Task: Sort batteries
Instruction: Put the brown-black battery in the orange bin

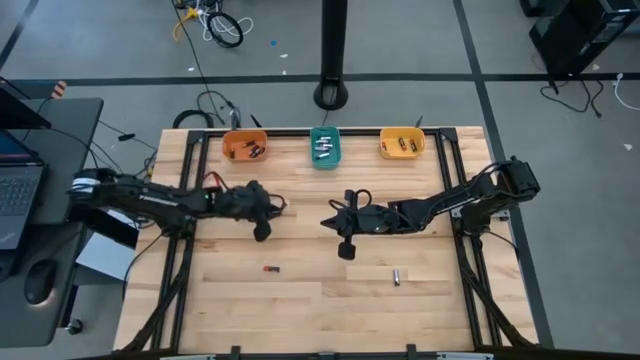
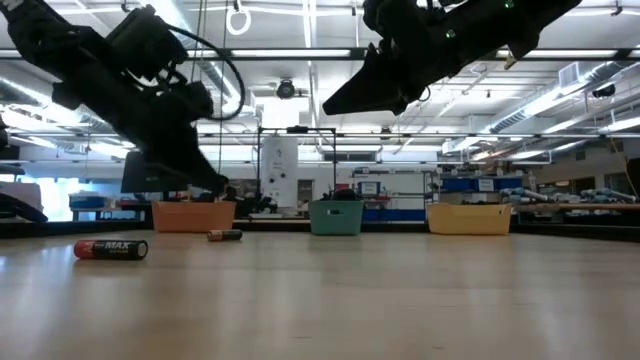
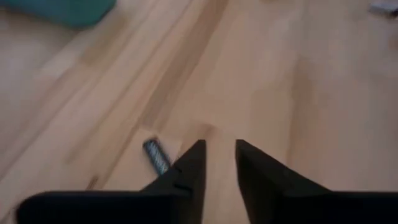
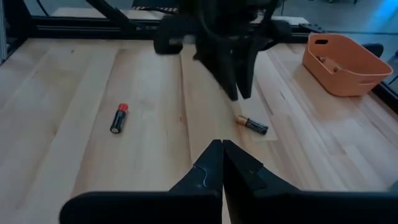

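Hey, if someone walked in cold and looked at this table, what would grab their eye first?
Probably the two dark arms meeting over mid-table: the left gripper open just above a small battery, the right gripper shut and hovering nearby. Next, the three bright bins along the far edge, orange, teal and yellow, each holding batteries. Two loose cells lie nearer the front: a red-tipped one and a silver one.

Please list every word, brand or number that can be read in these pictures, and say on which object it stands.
"MAX": on the black and red battery lying on the table, low view.
The print on the small dark battery beyond it is too small to read.
The batteries in the other views show no readable text.
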Controlling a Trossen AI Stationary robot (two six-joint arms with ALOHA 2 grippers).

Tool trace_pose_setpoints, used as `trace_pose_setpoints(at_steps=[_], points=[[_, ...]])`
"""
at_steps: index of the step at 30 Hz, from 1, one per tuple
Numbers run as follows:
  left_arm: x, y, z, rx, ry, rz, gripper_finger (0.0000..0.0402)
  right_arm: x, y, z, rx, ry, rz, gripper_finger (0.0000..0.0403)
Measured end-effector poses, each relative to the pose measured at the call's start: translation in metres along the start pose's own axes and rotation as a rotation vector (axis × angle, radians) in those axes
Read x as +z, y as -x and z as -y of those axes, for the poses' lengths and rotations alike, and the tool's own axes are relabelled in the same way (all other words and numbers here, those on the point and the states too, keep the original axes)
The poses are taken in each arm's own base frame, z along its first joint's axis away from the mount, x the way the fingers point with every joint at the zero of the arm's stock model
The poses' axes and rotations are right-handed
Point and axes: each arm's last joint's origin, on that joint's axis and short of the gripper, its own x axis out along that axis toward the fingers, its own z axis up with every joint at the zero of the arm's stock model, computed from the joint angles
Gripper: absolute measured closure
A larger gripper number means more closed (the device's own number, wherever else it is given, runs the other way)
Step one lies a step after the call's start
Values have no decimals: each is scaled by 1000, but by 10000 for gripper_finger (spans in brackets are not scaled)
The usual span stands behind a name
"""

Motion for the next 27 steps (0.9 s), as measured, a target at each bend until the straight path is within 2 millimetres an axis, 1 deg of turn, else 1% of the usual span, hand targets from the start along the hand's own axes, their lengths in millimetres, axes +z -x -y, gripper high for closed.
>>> trace_pose_setpoints(at_steps=[4, 7, 10, 13, 16, 20, 23, 27], points=[[-8, -8, 2, 104, 78, -21, 258, 0, 0, 0, -1, 5, 0, 391], [-14, -15, 1, 137, 125, -50, 224, 0, 0, 0, -2, 14, -2, 391], [-19, -21, 1, 149, 139, -77, 201, -1, 0, 0, -3, 18, -7, 391], [-25, -29, -1, 192, 129, -103, 193, -1, 0, 0, -3, 19, -8, 391], [-31, -34, -4, 271, 113, -112, 194, -1, 0, 0, -4, 23, -8, 391], [-33, -42, -5, 293, 87, -91, 210, -1, 0, 0, -4, 27, -11, 391], [-32, -46, -4, 284, 42, -64, 242, -2, 0, 0, -5, 30, -19, 391], [-30, -50, -5, 281, -5, -36, 304, -2, 0, 0, -5, 30, -21, 391]])
